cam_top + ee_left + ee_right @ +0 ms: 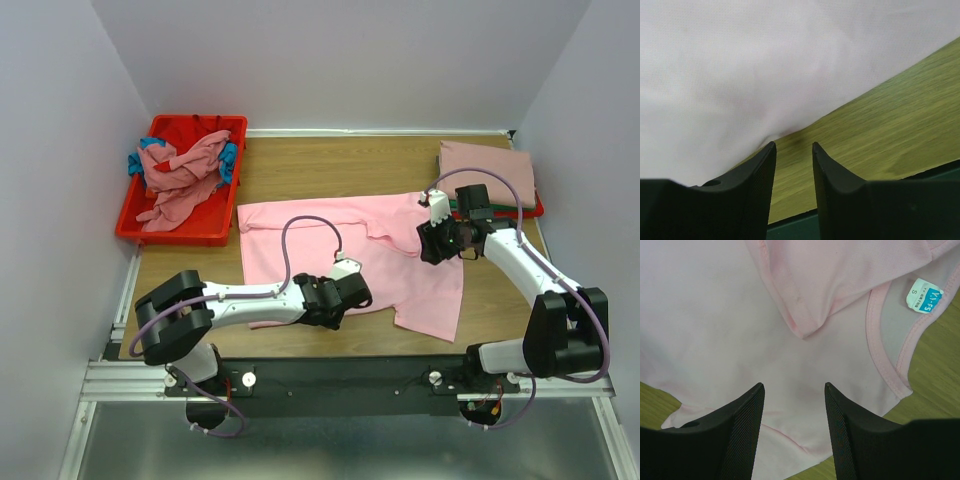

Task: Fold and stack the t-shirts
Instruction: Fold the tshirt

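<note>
I am inspecting the pink t-shirt (265, 235): it is lying spread and unfolded on the table (330, 165), with a flap of cloth doubled over near the collar.

The left gripper (345, 295) is sitting low at the shirt's near side edge. In its wrist view the side edge is lying just ahead of the fingertips (765, 160), with bare wood between them. Its jaws are standing narrowly apart and gripping nothing.

The right gripper (437, 240) is hanging over the collar end. The neckband and the blue size label (925, 296) are lying ahead and to its right, the doubled flap straight ahead. Its jaws are standing wider apart, also empty; whether they are touching cloth I cannot tell.

Beyond the right gripper a folded dusty rose shirt (487, 168) is topping the stack, with green and red edges showing beneath. Far off on the left gripper's side, more shirts are lying crumpled in the red bin (135, 215).

Risks, as I am judging them:
- The left jaws closing where they stand would be pinching air or wood — the side edge is lying short of them.
- The right jaws may be taking only one layer, or catching the doubled flap, giving a crooked fold.
- Uneven pulling between the arms would be dragging the shirt, not folding it.
- The left arm's cable (290, 235) is arching over the cloth and could be snagging it.
</note>
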